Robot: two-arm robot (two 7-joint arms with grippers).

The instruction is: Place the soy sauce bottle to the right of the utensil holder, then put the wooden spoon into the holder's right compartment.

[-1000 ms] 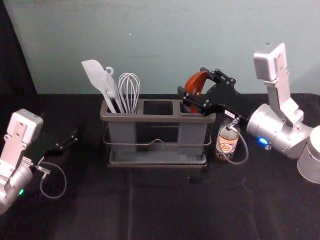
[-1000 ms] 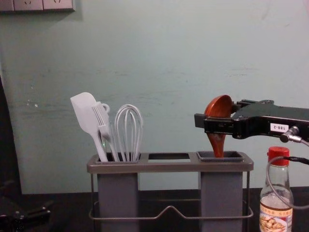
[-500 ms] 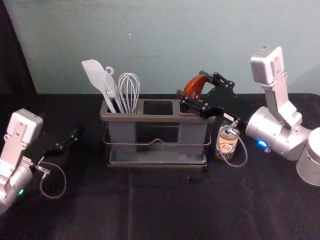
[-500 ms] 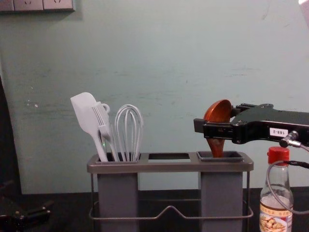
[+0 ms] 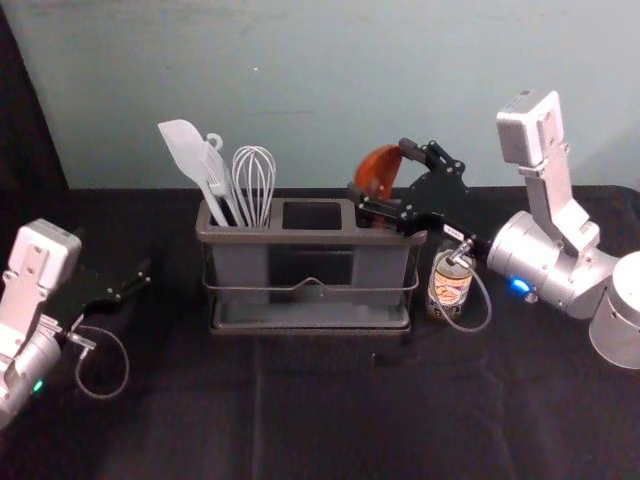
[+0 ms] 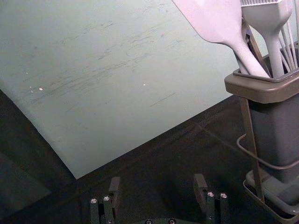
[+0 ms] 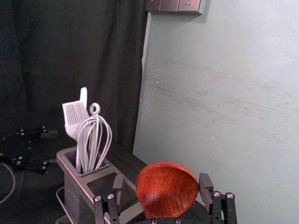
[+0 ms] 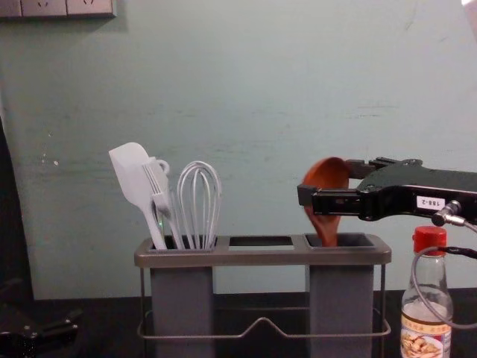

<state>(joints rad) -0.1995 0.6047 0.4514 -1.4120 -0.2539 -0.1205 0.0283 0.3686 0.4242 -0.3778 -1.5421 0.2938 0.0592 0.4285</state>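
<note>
Head view, soy sauce bottle: stood right of utensil holder.
Left tool: parked open, holder's left.
Right wrist view, right tool: opened, unclenched around wooden spoon.
Chest view, spoon axis: steep, low end inside right compartment.

The head view looks forward and down from above the near side of the holder, taking it in whole. The chest view faces it from lower and closer. The left wrist view looks past its left end to the wall; the right wrist view looks from its right end leftward. All four share the whisk.
</note>
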